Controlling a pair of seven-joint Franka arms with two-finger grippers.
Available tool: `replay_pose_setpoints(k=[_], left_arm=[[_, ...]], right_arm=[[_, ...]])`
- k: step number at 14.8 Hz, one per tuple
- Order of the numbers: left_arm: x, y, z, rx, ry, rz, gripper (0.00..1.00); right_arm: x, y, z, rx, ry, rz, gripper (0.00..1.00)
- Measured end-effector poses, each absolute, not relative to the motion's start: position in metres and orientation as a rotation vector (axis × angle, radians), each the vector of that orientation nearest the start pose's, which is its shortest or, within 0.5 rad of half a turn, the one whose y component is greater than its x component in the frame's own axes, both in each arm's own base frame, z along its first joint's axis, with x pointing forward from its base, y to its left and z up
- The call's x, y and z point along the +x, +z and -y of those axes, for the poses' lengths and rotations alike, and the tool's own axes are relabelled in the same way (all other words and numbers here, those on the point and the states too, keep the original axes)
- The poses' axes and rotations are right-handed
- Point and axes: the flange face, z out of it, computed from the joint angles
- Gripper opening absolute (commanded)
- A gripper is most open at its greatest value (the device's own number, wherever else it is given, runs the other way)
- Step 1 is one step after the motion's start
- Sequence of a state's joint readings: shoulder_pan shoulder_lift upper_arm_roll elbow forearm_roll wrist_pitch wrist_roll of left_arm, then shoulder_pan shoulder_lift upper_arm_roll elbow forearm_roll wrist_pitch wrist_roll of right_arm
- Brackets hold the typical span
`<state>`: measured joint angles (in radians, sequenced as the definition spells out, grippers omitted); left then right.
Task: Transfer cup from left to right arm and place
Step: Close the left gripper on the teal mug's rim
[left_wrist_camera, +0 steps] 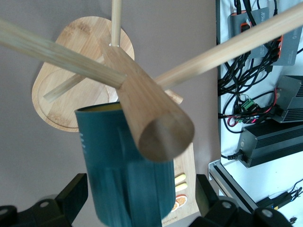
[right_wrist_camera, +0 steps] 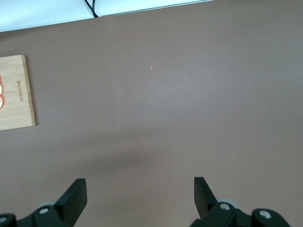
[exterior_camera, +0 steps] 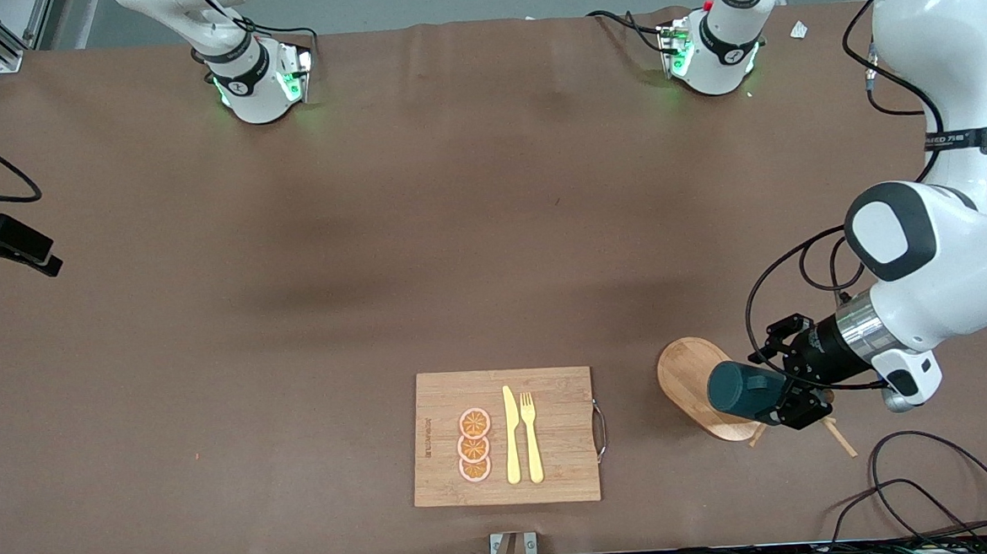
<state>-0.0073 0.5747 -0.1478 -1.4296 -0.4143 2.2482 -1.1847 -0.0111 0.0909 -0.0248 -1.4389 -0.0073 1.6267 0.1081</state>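
Observation:
The dark teal cup (exterior_camera: 744, 390) hangs tilted at a wooden mug rack with an oval base (exterior_camera: 684, 372), toward the left arm's end of the table. My left gripper (exterior_camera: 783, 399) is open, with one finger on each side of the cup and a gap at both. In the left wrist view the cup (left_wrist_camera: 128, 170) fills the space between the fingers (left_wrist_camera: 71, 194), and the rack's thick post (left_wrist_camera: 151, 118) and pegs cross in front of it. My right gripper (right_wrist_camera: 139, 182) is open and empty over bare table; it shows at the left edge of the front view.
A bamboo cutting board (exterior_camera: 551, 409) with three orange slices (exterior_camera: 474, 445), a yellow knife (exterior_camera: 511, 436) and a yellow fork (exterior_camera: 531, 435) lies near the front edge. Loose cables (exterior_camera: 919, 491) lie by the front corner at the left arm's end.

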Motion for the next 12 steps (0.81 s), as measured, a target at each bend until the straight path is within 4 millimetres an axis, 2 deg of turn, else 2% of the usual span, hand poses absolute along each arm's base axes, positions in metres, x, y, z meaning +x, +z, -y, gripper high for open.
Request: replay_pose_setpoints(k=[5,7,9,12], left_arm=[[0.731,0.374,0.108,-2.896,0.154,2.178,0.97],[0.731,0.373,0.109,-2.896,0.155,2.178,0.86],[0.731,0.373,0.109,-2.896,0.155,2.178,0.83],[0.732,0.374,0.109,-2.898,0.152,2.179,0.72]], right_arm=[[0.589,0.640,0.021,-3.136,-0.153,-0.226,1.00],[0.589,0.640,0.021,-3.136,-0.153,-0.226,1.00],[0.589,0.640,0.021,-3.136,-0.153,-0.226,1.00],[0.589,0.640,0.021,-3.136,-0.153,-0.226,1.00]])
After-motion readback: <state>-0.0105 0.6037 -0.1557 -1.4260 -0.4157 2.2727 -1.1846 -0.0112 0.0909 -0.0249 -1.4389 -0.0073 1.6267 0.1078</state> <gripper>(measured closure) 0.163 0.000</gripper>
